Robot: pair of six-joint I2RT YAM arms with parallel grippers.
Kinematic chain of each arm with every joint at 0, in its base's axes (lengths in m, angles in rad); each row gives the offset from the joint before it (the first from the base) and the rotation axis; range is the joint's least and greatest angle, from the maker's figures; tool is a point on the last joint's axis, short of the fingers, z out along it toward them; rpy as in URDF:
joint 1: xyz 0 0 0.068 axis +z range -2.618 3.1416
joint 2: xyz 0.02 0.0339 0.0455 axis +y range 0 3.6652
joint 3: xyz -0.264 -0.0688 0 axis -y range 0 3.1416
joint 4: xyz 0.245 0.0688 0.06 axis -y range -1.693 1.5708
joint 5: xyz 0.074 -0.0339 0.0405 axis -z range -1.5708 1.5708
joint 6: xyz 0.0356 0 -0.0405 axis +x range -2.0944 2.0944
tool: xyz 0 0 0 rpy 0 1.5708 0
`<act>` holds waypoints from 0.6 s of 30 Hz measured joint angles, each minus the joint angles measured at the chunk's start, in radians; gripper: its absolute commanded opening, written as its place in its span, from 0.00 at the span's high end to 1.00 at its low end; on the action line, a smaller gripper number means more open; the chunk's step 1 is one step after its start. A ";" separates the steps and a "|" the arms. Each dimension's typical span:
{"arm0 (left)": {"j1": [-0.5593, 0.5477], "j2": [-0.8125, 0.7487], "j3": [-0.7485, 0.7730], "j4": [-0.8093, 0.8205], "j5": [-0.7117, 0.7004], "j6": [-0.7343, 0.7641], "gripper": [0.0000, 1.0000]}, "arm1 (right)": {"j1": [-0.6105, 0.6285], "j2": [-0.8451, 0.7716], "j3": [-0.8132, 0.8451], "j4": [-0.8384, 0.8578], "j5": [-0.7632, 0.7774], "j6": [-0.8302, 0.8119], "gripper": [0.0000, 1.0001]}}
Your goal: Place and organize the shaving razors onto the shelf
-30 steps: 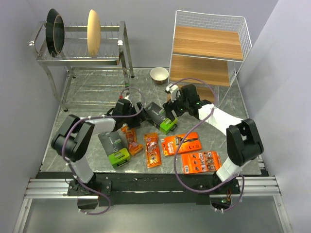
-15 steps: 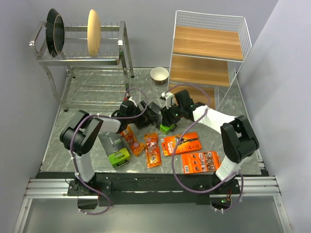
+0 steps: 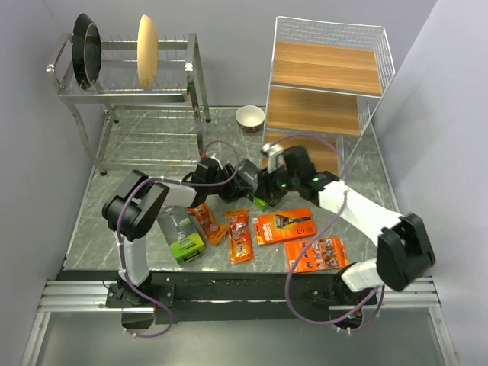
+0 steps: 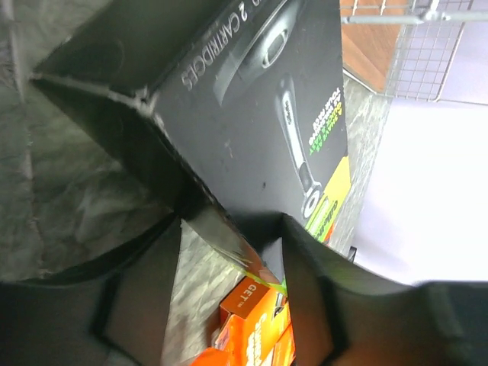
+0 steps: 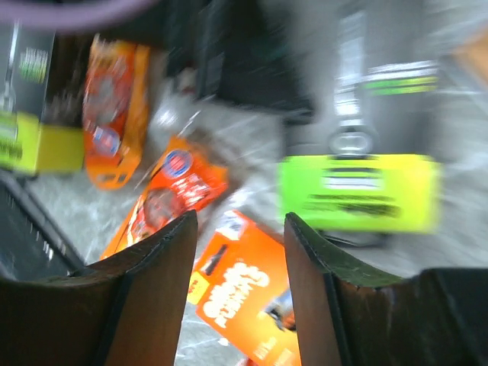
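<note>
A dark grey razor box with a lime-green end lies mid-table between both grippers. My left gripper is open. In the left wrist view the tilted box has its lower edge between my left gripper's spread jaws. My right gripper is open and empty at the box's lime end. In its blurred wrist view my right gripper hangs over a flat orange card. The second grey box, two orange blister packs and two orange cards lie at the front. The shelf stands back right.
A steel dish rack with plates stands at the back left. A small bowl sits beside the shelf's left leg. Walls close in both sides.
My left gripper has reached right onto the grey box. My right gripper has moved slightly forward and left along the box while its arm swung out to the right.
</note>
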 measured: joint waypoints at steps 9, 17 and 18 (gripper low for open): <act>-0.010 -0.031 -0.009 0.014 0.006 0.000 0.99 | -0.139 -0.047 0.009 -0.008 0.206 0.129 0.23; -0.011 -0.029 -0.063 0.116 0.002 -0.001 0.99 | -0.185 0.088 -0.045 0.016 0.191 0.304 0.16; -0.011 -0.030 -0.072 0.127 0.001 -0.002 0.99 | -0.190 0.100 -0.057 0.022 0.183 0.320 0.16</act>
